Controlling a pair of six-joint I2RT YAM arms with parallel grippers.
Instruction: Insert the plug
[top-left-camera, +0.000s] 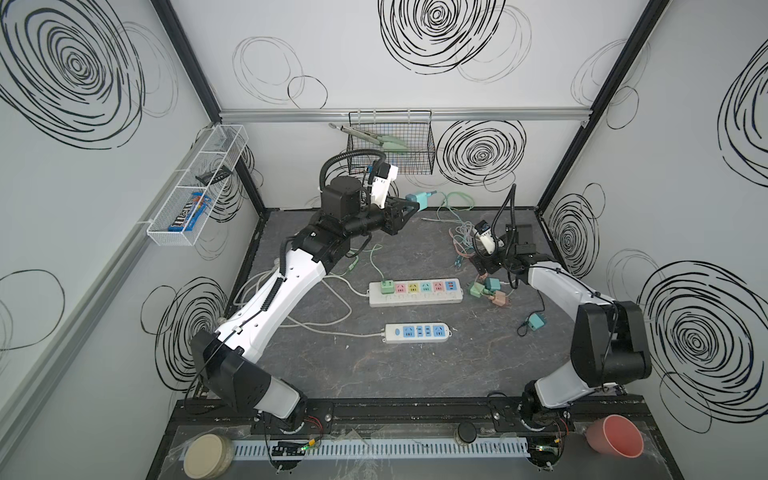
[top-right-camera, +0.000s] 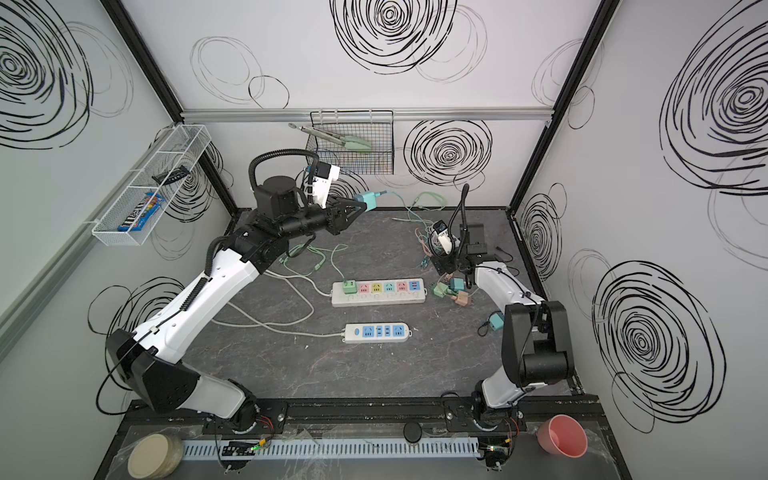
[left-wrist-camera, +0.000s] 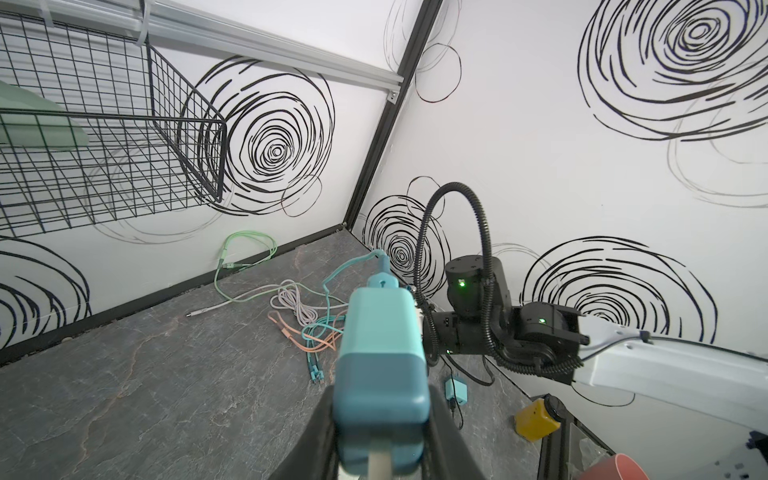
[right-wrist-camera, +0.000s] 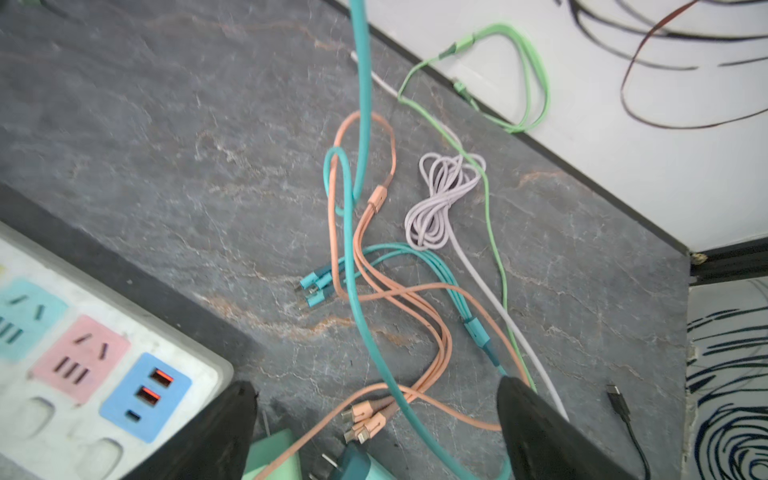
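Currently mid-task, insertion not yet done. Left gripper (top-left-camera: 415, 204) pinching teal charger plug (top-left-camera: 423, 200) by its body, raised near back wall, well apart from multicolour power strip (top-left-camera: 415, 292). Teal cable (right-wrist-camera: 361, 104) hangs down to table. Right gripper (right-wrist-camera: 376, 384) spread wide, empty, hovering over loose chargers (top-left-camera: 490, 291) beside strip's end. 1 green plug (top-left-camera: 387, 286) already seated (end socket); 4 coloured sockets free. Left to do, likely: lower, align prongs, press in.

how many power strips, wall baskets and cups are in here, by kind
power strips: 2
wire wall baskets: 2
pink cup: 1
total: 5
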